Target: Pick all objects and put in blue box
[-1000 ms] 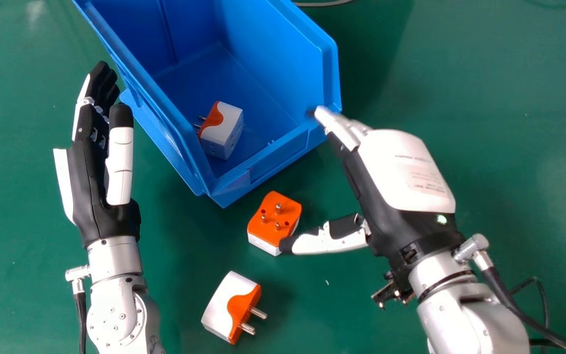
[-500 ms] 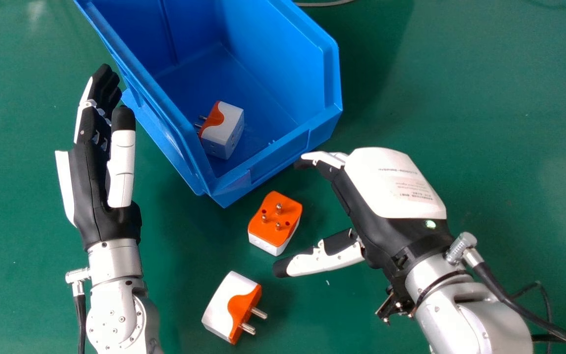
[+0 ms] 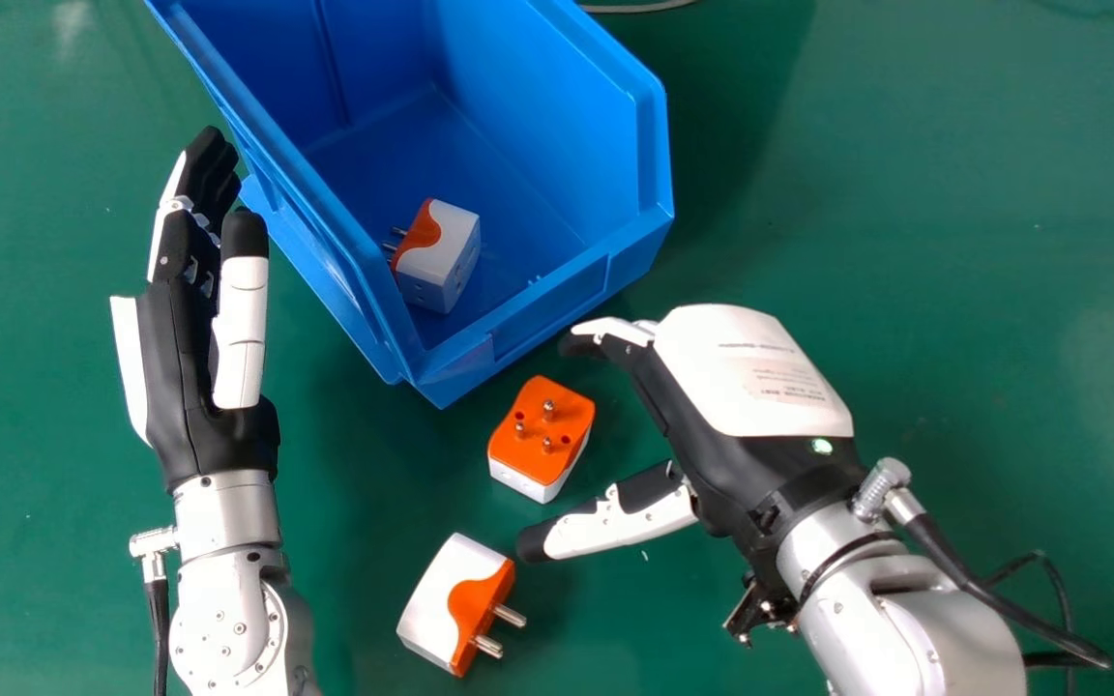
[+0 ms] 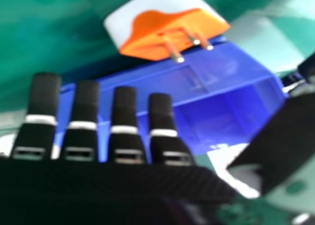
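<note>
With your right hand [image 3: 755, 377] empty and spread wide, ease it left until thumb and fingers straddle the pins-up adapter [image 3: 535, 443], then pinch its white sides low.

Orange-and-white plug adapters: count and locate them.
3: one adapter inside the blue plastic box, another just outside, beside the right hand, the third nearest the robot. Others may be hidden.
</note>
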Motion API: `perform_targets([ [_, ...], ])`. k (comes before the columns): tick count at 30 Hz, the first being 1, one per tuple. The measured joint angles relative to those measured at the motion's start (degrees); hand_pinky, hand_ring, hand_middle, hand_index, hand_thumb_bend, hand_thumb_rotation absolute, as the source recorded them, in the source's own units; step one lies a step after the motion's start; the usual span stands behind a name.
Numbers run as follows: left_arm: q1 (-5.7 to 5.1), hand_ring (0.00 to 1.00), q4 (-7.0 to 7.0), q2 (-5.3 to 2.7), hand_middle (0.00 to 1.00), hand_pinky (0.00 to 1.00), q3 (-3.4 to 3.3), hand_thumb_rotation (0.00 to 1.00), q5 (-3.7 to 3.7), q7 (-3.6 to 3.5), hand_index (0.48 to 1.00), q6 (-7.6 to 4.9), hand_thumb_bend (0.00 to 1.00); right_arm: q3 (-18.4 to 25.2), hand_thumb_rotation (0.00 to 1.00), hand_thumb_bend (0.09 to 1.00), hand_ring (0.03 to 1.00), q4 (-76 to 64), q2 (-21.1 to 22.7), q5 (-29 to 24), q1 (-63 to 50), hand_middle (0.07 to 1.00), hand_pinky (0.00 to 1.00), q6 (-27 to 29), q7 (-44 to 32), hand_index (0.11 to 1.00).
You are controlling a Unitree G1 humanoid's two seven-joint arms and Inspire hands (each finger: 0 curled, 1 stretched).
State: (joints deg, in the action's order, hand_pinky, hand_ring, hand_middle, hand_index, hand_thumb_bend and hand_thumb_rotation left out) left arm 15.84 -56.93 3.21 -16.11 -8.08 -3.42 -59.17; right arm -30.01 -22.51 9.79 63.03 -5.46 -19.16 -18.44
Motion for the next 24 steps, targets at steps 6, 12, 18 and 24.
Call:
perform_targets([
  [6, -0.01, 0.92, 0.00, -0.02, 0.91, 0.92, 0.01, 0.81, 0.04, 0.14, 0.866, -0.04, 0.82, -2.01, 0.46, 0.855, 0.753, 4.60, -1.70, 1.71, 1.35, 0.801, 0.60, -0.11, 2.97, 0.806],
  [12, 0.00, 0.92, 0.00, -0.03, 0.91, 0.92, 0.03, 0.81, 0.12, 0.25, 0.867, -0.07, 0.81, -3.14, 0.43, 0.851, 0.757, 8.91, -3.05, 3.72, 3.46, 0.809, 0.59, -0.95, 4.74, 0.815],
  [18, 0.00, 0.92, -0.01, -0.05, 0.91, 0.91, 0.01, 0.81, 0.16, 0.51, 0.867, -0.10, 0.81, -3.59, 0.41, 0.840, 0.765, 11.49, -3.40, 3.74, 4.80, 0.818, 0.60, -1.63, 4.90, 0.825],
  [24, 0.00, 0.92, -0.03, -0.05, 0.91, 0.91, 0.00, 0.81, 0.10, 0.40, 0.870, -0.11, 0.80, -3.78, 0.40, 0.837, 0.764, 14.21, -4.15, 3.59, 5.68, 0.816, 0.60, -1.58, 7.72, 0.823],
])
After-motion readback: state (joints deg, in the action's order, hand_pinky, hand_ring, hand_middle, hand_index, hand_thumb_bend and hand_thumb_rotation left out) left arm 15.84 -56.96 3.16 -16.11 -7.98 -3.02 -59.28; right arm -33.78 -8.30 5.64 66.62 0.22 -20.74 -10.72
